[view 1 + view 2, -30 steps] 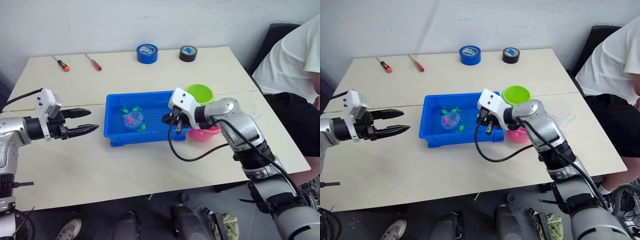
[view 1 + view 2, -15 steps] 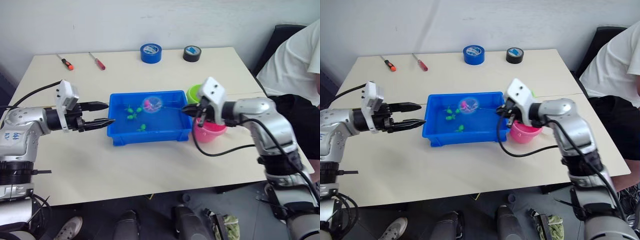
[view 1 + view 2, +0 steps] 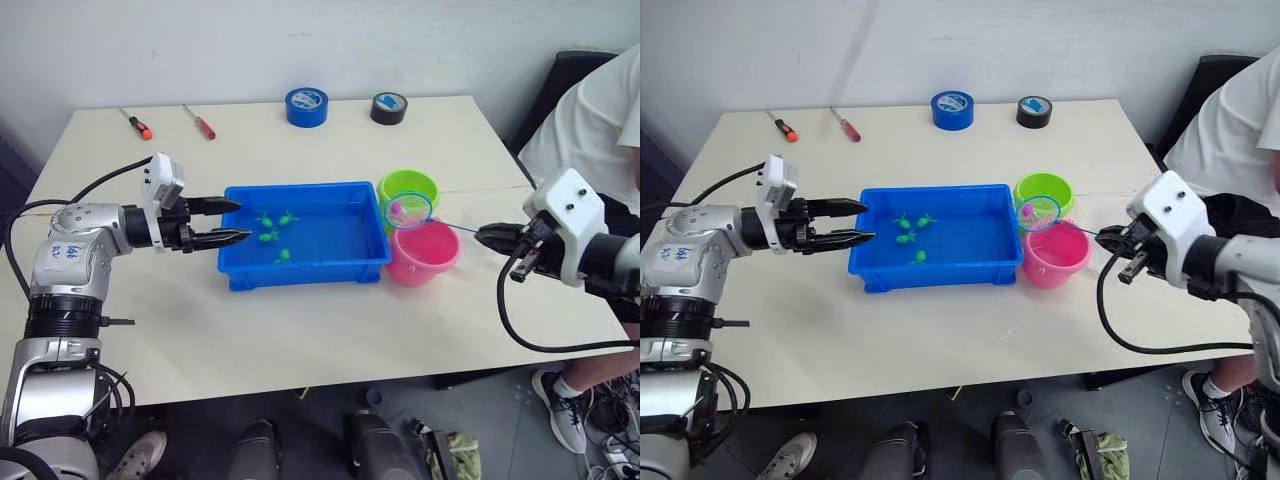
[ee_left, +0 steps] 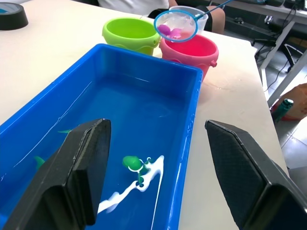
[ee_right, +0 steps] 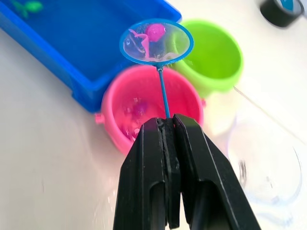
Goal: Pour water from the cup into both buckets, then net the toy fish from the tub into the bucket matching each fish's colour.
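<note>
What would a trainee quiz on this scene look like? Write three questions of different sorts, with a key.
1. True or false: the net holds a pink fish.
2. The fish left in the tub are: A) green, B) pink, C) both colours.
3. Fill in: the right jaws are shut on the net's ___.
Key: 1 true; 2 A; 3 handle.
</note>
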{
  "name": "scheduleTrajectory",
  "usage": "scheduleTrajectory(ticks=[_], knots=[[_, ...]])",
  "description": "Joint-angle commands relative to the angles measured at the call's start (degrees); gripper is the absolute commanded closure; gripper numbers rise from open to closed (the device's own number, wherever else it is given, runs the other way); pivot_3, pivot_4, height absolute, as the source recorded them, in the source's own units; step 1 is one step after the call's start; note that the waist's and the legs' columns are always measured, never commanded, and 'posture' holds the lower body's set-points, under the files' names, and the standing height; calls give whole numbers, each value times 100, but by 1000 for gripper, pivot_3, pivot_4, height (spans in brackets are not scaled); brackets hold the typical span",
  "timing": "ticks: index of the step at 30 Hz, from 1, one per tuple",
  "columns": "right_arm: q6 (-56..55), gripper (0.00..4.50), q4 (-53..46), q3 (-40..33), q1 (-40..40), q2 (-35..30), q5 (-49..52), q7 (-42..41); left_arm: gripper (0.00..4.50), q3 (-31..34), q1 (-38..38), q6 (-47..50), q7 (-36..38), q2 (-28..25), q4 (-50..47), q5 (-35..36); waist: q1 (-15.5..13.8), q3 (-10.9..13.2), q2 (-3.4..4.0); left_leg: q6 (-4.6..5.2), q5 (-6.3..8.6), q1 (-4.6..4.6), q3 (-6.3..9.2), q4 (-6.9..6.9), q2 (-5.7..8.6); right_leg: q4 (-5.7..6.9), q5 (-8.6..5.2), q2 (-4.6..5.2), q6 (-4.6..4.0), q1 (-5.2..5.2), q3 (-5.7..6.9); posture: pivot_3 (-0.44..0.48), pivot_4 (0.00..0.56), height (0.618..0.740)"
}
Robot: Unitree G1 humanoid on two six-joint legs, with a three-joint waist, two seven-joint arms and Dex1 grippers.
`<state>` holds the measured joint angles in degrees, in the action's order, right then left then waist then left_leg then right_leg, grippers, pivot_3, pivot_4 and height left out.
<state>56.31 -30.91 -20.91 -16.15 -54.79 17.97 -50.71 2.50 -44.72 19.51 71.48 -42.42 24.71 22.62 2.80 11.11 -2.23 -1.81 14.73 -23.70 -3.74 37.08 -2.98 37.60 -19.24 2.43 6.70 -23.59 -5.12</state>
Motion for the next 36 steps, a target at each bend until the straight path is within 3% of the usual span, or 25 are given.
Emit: scheduleTrajectory(ticks=[1,9,13,19,28,36], knots=[[-215,4500,-390,-299,432,-245,-188,188,1045,-65,-303,-261,166,111,275,-129,-9,0,0,1,0,1,0,0,1,-2,0,0,0,1,0,0,150,734],[-1365,4500,-821,54,1670,-434,-1246,842,1045,-199,-766,-616,396,391,993,-396,-30,0,0,2,0,-1,1,0,2,-6,3,-4,7,2,-3,0,150,734],[-2672,4500,-998,312,2150,-614,-2350,1314,1045,-241,-905,-743,491,471,1233,-501,-51,0,0,2,0,-1,0,2,3,-6,4,-5,9,2,-3,0,150,734],[-3741,4500,-921,97,2667,-615,-3337,1541,1045,-228,-1016,-867,574,534,1450,-592,-118,0,0,2,0,-1,0,7,6,-7,6,-5,14,4,-4,0,150,734],[-5205,4500,-650,-324,3522,-205,-4678,2111,1045,-201,-1037,-931,639,547,1521,-642,-122,0,-1,1,-1,6,1,10,8,-6,7,-5,16,15,-3,0,150,734],[-5791,4500,-718,-134,3849,354,-5844,2583,1045,-198,-1048,-945,654,568,1550,-664,-116,-1,-1,-1,-2,13,-2,10,7,1,7,-7,16,18,-7,0,150,734]])
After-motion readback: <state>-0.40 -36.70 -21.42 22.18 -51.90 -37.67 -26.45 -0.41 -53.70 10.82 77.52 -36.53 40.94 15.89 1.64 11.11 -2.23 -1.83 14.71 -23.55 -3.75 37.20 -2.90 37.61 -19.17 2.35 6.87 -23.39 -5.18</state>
